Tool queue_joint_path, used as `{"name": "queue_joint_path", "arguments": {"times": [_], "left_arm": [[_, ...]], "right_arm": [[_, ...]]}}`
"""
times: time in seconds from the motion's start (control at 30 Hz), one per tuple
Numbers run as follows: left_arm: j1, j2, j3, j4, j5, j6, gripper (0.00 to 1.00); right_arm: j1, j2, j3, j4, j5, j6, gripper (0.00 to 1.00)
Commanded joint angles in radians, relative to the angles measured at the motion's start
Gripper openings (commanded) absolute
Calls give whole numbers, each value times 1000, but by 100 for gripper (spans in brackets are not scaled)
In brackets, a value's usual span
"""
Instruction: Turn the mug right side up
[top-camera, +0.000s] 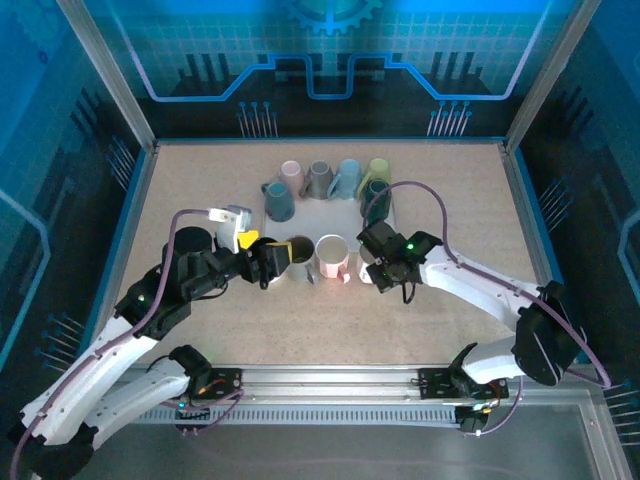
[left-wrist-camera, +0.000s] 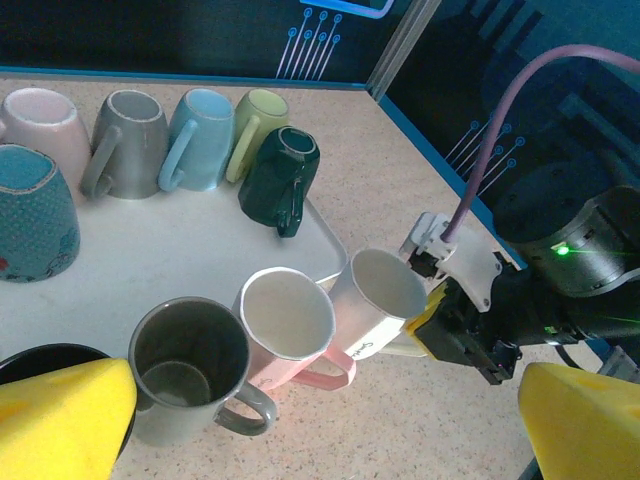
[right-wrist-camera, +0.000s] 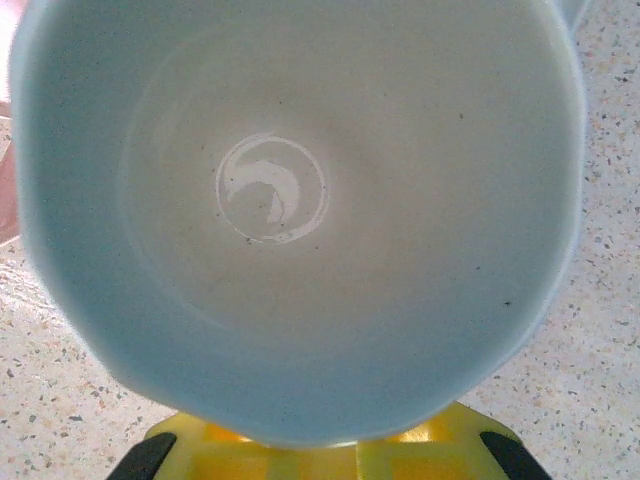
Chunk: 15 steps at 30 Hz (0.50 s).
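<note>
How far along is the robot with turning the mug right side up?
Done: the white mug is mouth-up beside the pink mug. In hand: the right pincer is shut on its rim. Left: release it and back away; whether it rests flat I cannot tell. The left pincer is open, holding nothing.

The top camera sits high behind the robot and looks down and forward over the whole table (top-camera: 200, 330) from far off. The left wrist camera hangs well above the table. It faces rightward across the mugs toward the right gripper (left-wrist-camera: 425, 325), with its own left fingers (left-wrist-camera: 60, 410) at the bottom corners. The right wrist camera is very close and looks straight into the white mug (right-wrist-camera: 300, 200), with the right fingers (right-wrist-camera: 330, 455) at the bottom edge. The top and left wrist views share the back mugs (top-camera: 330, 178) and the right arm (top-camera: 480, 285).
</note>
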Motion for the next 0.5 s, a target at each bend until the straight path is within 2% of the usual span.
{"name": "queue_joint_path", "arguments": {"times": [0.0, 0.47], "left_arm": [[-5, -12, -15, 6, 23, 2, 99], [-6, -22, -23, 7, 29, 6, 99]], "right_arm": [[15, 4, 43, 64, 55, 25, 2], [29, 106, 71, 83, 85, 46, 9]]}}
